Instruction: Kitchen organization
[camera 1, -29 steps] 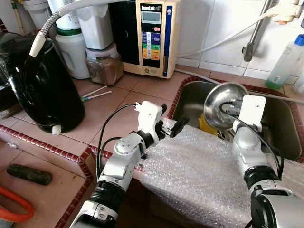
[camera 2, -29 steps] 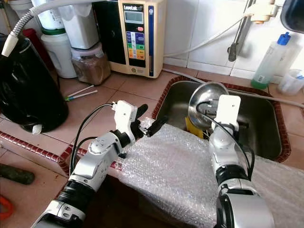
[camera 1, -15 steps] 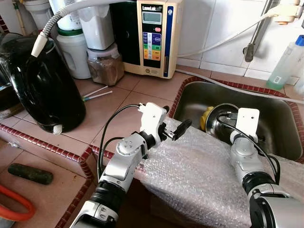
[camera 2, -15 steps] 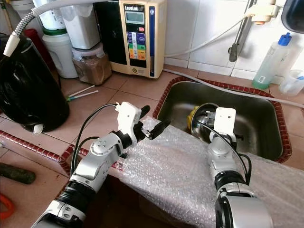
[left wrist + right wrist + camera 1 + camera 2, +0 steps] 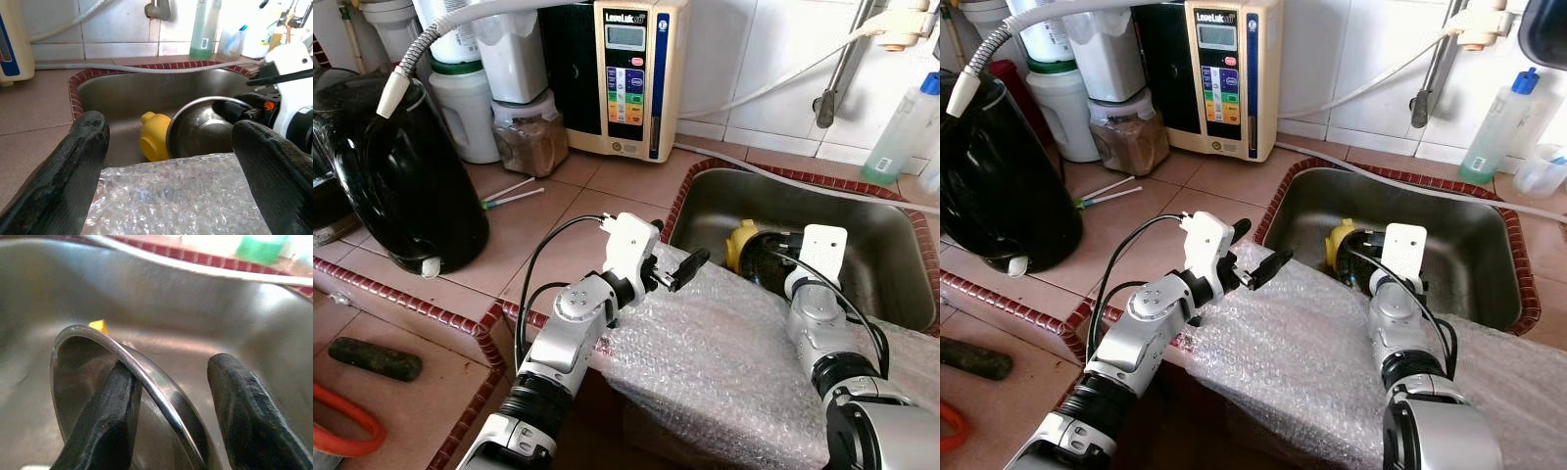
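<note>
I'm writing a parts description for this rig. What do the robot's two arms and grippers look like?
Both arms are silver metal segments with black ribbed joint collars and loose black cables looping along them. Each wrist carries a white boxy housing. The left gripper and right gripper each have two long black fingers with a matte, slightly textured, rounded surface.

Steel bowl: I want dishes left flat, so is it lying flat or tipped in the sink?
Tipped: the steel bowl stands on edge inside the sink, beside the yellow item.
</note>
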You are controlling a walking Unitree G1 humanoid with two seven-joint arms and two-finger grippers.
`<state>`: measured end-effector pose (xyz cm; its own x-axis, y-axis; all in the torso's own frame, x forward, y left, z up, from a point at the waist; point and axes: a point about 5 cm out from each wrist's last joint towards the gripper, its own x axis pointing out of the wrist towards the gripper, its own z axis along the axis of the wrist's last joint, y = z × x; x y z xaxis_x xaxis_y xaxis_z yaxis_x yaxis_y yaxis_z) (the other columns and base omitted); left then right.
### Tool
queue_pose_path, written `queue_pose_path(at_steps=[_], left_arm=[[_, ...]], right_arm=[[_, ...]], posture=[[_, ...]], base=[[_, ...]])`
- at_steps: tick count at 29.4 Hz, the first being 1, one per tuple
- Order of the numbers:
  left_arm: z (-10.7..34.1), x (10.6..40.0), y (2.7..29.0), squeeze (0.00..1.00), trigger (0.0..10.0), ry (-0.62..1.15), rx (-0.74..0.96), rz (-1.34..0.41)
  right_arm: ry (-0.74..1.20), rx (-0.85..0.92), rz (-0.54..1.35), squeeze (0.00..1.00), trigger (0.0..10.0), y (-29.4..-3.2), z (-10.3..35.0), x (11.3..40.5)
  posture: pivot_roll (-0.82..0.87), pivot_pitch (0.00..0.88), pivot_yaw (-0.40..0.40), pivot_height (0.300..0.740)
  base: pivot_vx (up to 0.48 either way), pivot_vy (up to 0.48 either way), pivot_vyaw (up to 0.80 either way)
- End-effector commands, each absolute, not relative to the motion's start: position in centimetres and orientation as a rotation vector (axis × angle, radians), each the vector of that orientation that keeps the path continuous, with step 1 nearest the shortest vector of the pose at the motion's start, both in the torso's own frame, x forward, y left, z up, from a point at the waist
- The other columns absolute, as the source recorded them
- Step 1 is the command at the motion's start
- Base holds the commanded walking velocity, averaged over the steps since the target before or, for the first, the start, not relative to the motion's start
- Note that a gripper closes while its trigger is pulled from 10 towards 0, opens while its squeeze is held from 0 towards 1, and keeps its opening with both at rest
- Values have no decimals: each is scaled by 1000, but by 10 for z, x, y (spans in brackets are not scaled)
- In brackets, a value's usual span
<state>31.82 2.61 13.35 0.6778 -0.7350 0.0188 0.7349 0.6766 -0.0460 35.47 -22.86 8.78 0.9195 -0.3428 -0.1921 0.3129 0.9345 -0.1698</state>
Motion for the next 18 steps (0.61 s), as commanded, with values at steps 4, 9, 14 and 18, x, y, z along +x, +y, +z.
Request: queue_pose_path(at_steps=[4, 9, 14, 18], left_arm=[[133, 318, 25, 1000, 10000, -1, -24, -835], [133, 318, 24, 1000, 10000, 0, -29, -829], [132, 318, 25, 1000, 10000, 5, -25, -814], [134, 320, 28, 1000, 10000, -6, -27, -779]], right_arm=[[342, -184, -219, 1000, 10000, -214, 65, 348], [315, -227, -156, 1000, 10000, -204, 70, 352], [231, -336, -123, 1000, 10000, -198, 80, 356], [166, -389, -61, 1000, 10000, -189, 88, 360]], posture=[[51, 0, 56, 740], [51, 0, 52, 740], [57, 0, 49, 740], [52, 0, 51, 740]], base=[[0, 0, 0], [0, 0, 0], [0, 0, 0], [0, 0, 0]])
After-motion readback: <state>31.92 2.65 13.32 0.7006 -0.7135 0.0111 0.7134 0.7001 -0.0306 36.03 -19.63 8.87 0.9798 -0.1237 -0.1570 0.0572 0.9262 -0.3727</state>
